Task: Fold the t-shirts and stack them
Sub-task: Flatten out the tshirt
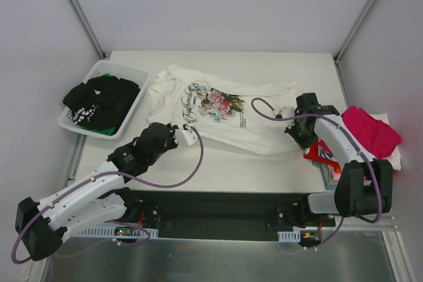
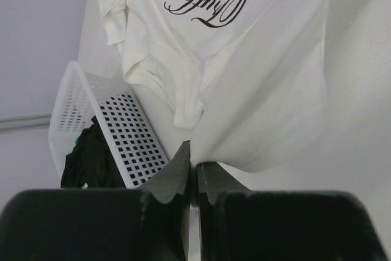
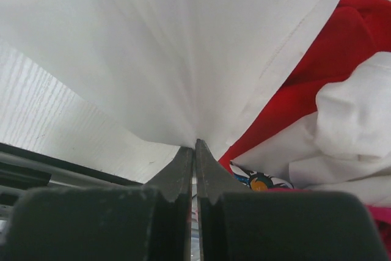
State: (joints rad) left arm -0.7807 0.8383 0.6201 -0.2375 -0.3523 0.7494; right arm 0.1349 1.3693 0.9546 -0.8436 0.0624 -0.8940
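The white floral t-shirt lies spread, print up, in the middle of the tabletop, and both arms have hold of it along its near edge. The left gripper has its fingers pressed together on a fold of the white cloth at the near-left side. The left wrist view shows the fabric rising out of the closed tips, with the dark script above. The right gripper is likewise clamped on the near-right corner, the hem fanning out from between its fingers. A black tee sits in the white plastic basket at far left. At the right edge a loose heap holds a magenta tee over a red tee and some white cloth. By my reading, this is a pull to straighten the floral shirt: both corners are gripped and the cloth is not yet doubled over. The next move probably calls for releasing both corners together. That would free the hem from both grippers, so the cloth lands flat and does not bunch or drag the shirt across the tabletop.
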